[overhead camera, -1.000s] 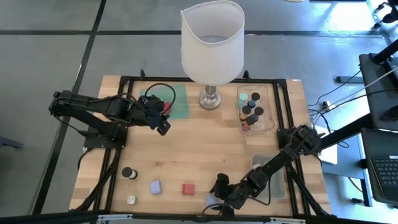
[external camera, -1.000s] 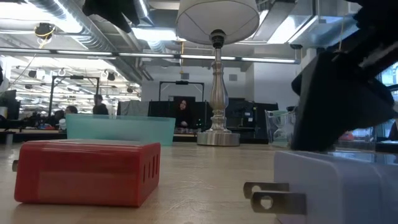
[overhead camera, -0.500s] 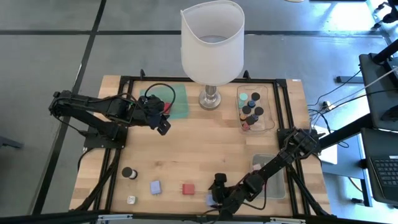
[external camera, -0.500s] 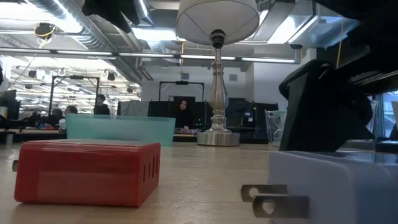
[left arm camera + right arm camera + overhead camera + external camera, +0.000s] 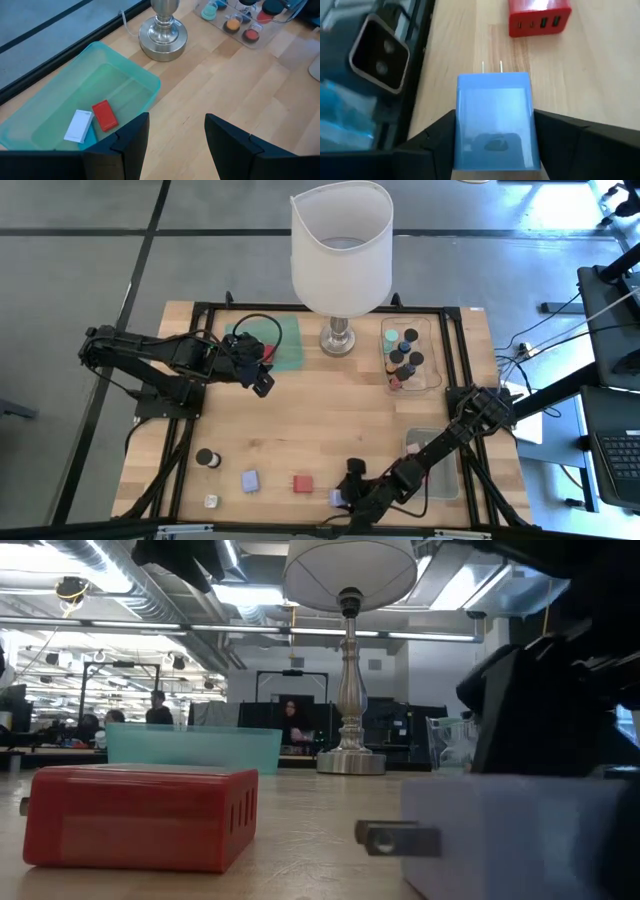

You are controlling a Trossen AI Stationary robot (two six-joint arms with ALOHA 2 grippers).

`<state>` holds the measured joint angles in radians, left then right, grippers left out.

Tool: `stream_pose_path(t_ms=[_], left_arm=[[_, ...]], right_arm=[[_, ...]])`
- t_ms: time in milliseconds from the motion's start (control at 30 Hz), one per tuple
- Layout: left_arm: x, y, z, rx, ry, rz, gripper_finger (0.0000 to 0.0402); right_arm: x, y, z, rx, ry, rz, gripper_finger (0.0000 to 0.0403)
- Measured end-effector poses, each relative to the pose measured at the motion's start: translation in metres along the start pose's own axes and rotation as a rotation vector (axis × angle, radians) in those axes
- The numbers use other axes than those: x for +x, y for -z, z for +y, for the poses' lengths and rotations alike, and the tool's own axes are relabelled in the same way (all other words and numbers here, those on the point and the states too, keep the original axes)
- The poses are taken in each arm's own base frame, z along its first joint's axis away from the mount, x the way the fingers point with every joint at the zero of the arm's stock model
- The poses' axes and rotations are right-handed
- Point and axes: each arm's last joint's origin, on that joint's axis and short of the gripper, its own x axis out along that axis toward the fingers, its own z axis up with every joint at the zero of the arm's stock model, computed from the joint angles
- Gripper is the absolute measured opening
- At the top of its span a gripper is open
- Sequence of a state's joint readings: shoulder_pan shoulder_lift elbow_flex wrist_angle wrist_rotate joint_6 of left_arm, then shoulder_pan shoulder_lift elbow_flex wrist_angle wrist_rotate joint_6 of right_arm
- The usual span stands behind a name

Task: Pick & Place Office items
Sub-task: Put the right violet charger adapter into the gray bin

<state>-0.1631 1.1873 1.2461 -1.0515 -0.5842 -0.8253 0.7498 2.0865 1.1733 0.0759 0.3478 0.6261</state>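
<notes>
1. Change from the earlier frames: the right gripper (image 5: 347, 493), at the table's near edge, has closed in on the blue charger block (image 5: 494, 125). In the low view that block (image 5: 500, 840) now sits further to the left than before, its two prongs pointing toward the red charger block (image 5: 140, 817). The left arm has not moved.
2. Near-left of the table, high view: a dark-capped cylinder (image 5: 207, 458), a small white piece (image 5: 211, 501), a lavender block (image 5: 249, 480), then the red charger block (image 5: 301, 483), all lying apart on the bare wood.
3. Far-left: a teal tray (image 5: 75, 100) holding a red block (image 5: 105, 115) and a white block (image 5: 79, 126) side by side.
4. Left gripper (image 5: 172, 135): hovering just beside the teal tray's near edge, jaws partly apart, nothing between them.
5. Centre, far side: a lamp (image 5: 342, 255) with a white shade and metal base, standing between the teal tray and the clear tray.
6. Far-right: a clear tray (image 5: 433, 355) holding several dark-capped cylinders (image 5: 411, 337), a teal one among them.
7. Near-right: a second clear tray (image 5: 447, 470), partly covered by the right arm.
8. Right gripper jaws: narrowed onto both sides of the blue charger block, touching it; the block rests close beside the red charger block, prongs forward.
</notes>
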Motion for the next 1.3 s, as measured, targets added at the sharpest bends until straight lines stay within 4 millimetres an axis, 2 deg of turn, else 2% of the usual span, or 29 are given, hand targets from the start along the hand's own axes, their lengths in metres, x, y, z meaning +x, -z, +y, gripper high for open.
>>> stream_pose_path(t_ms=[133,200,300,533,700,900,1067,1167,1300], left_arm=[[0.000,0.000,0.000,0.000,0.000,0.000,0.0189],[0.000,0.000,0.000,0.000,0.000,0.000,0.0189],[0.000,0.000,0.000,0.001,-0.001,0.000,0.0189],[0.000,0.000,0.000,0.001,-0.015,-0.016,0.0189],[0.000,-0.001,0.001,-0.009,-0.023,-0.024,0.0189],[0.000,-0.002,0.001,-0.032,-0.050,-0.056,0.0189],[0.000,-0.002,0.002,-0.056,-0.069,-0.078,0.0189],[0.000,-0.003,0.002,-0.066,-0.077,-0.088,0.0189],[0.000,-0.003,0.003,-0.079,-0.089,-0.103,0.0189]], right_arm=[[-0.005,-0.015,0.008,0.133,-0.017,-0.021,0.0209],[-0.016,-0.028,0.011,0.094,0.005,0.001,0.0209],[-0.035,-0.044,0.009,0.006,0.130,0.113,0.0209],[-0.102,-0.086,-0.011,-0.002,0.403,0.332,0.0235],[-0.153,-0.099,-0.025,0.010,0.516,0.346,0.0210],[-0.207,-0.094,-0.029,0.022,0.574,0.371,0.0210],[-0.238,-0.074,-0.026,0.071,0.596,0.364,0.0210],[-0.246,-0.053,-0.024,0.167,0.592,0.352,0.0210],[-0.240,-0.019,-0.014,0.298,0.562,0.378,0.0210]])
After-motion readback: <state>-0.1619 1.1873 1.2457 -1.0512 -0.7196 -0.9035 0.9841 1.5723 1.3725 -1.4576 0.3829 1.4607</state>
